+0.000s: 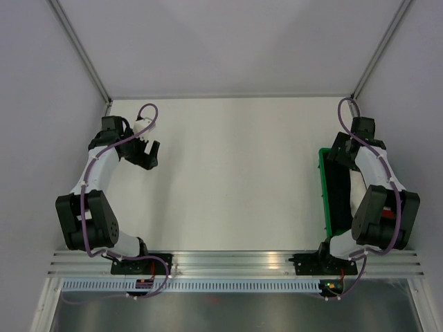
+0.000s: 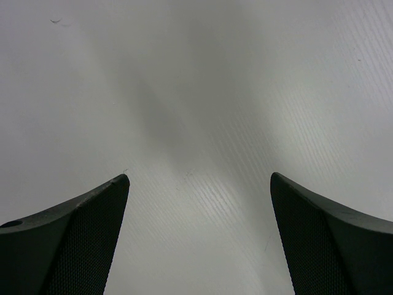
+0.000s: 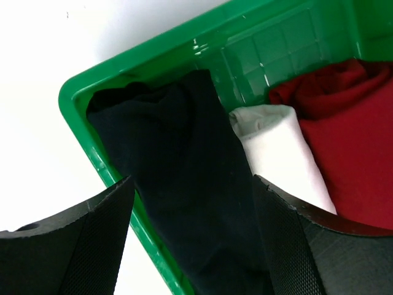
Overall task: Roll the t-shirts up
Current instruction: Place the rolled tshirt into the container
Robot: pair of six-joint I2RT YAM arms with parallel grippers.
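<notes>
Three rolled t-shirts lie side by side in a green bin (image 3: pixel 258 37): a black one (image 3: pixel 178 147), a white one (image 3: pixel 279 144) and a red one (image 3: pixel 350 129). My right gripper (image 3: pixel 191 184) hangs open just above the black roll, one finger over the bin's rim, the other over the edge of the white roll. Nothing is gripped. From above, the right gripper (image 1: pixel 344 151) is over the far end of the bin (image 1: pixel 322 207) at the table's right side. My left gripper (image 1: pixel 148 148) stands open over bare table on the left, its fingers (image 2: pixel 92 233) wide apart with nothing between them.
The white table (image 1: pixel 228 173) is walled by pale panels at the back and sides. The bin sits along the right edge, partly under the right arm. An aluminium rail (image 1: pixel 235 259) with both arm bases runs along the near edge.
</notes>
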